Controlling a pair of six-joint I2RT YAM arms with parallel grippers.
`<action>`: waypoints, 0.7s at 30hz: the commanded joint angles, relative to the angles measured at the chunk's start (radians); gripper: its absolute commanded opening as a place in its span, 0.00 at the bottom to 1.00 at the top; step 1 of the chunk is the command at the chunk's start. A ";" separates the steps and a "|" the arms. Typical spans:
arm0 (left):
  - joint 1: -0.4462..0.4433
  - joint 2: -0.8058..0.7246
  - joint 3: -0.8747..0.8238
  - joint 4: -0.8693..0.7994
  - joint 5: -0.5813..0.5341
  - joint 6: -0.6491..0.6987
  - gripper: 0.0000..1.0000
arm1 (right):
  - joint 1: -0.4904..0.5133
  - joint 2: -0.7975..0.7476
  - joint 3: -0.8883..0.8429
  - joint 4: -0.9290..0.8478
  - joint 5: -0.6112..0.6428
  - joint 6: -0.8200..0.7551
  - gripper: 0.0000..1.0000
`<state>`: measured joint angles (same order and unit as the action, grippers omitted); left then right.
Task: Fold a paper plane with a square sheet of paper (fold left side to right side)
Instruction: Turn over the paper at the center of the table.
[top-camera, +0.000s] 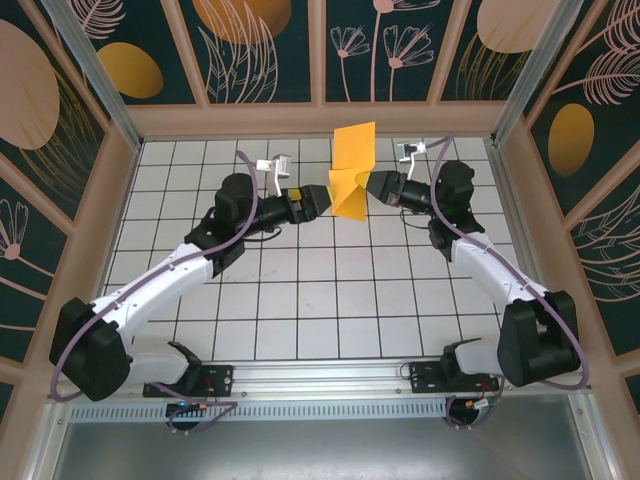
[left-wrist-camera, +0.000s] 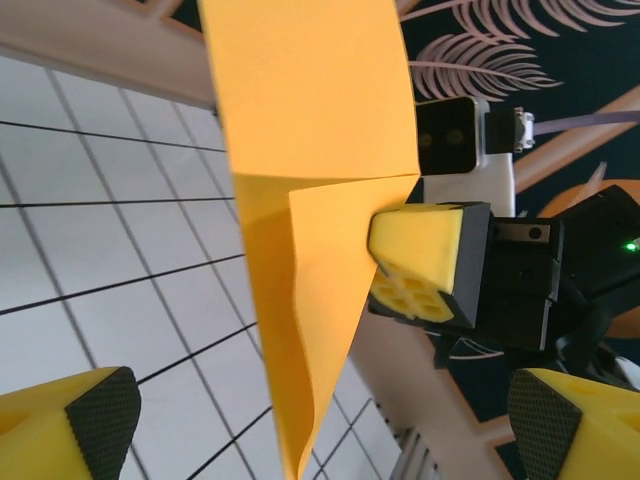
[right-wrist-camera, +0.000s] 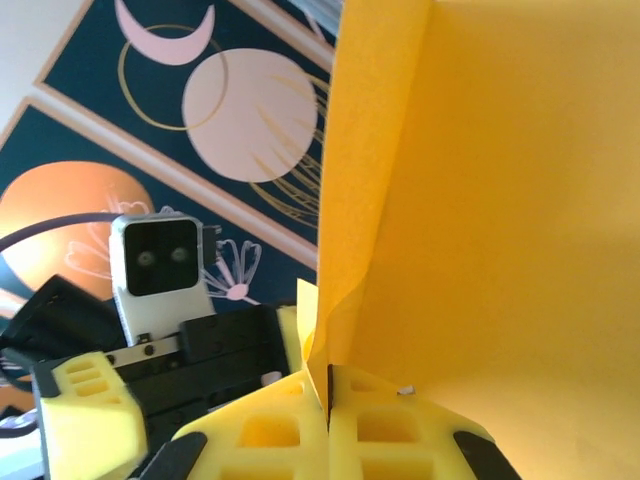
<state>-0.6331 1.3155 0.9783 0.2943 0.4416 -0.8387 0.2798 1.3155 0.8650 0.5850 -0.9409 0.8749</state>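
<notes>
While the right pincer (top-camera: 373, 187) is pressed together on the sheet of paper (top-camera: 352, 165), the left pincer (top-camera: 320, 199) stands spread wide and holds nothing. The two face each other tip to tip above the white tiled surface (top-camera: 300, 300), near the middle of its far edge, with the paper raised in the air between them and clear of the tiles.

The paper is orange-yellow and partly folded. In the left wrist view it (left-wrist-camera: 310, 120) shows a broad flat upper panel that ends at a straight edge across its width. Below that edge hangs a narrower part with a lengthwise crease, tapering toward the bottom. The right pincer (left-wrist-camera: 415, 265) bites this lower part at its side, just under the straight edge. The left pincer's own fingers (left-wrist-camera: 95, 425) sit at the two bottom corners of that view, well apart, and the paper hangs between them with a gap on either side.

In the right wrist view the right pincer's yellow fingers (right-wrist-camera: 260, 435) meet along a thin seam with the paper's (right-wrist-camera: 500, 220) edge caught in it, and the sheet rises steeply from there. In the top view the upper panel stands up in front of the wooden rim (top-camera: 250, 120) at the far edge.
</notes>
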 joint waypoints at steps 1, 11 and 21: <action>0.004 0.027 0.014 0.161 0.124 -0.088 0.92 | 0.042 -0.025 0.039 0.090 -0.032 0.049 0.03; 0.005 0.047 0.000 0.236 0.161 -0.152 0.62 | 0.082 -0.027 0.036 0.166 -0.021 0.125 0.03; 0.005 0.005 -0.050 0.203 0.091 -0.146 0.32 | 0.080 -0.044 0.002 0.165 -0.009 0.138 0.03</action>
<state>-0.6331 1.3548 0.9382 0.4744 0.5488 -0.9874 0.3553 1.3106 0.8742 0.6861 -0.9443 1.0046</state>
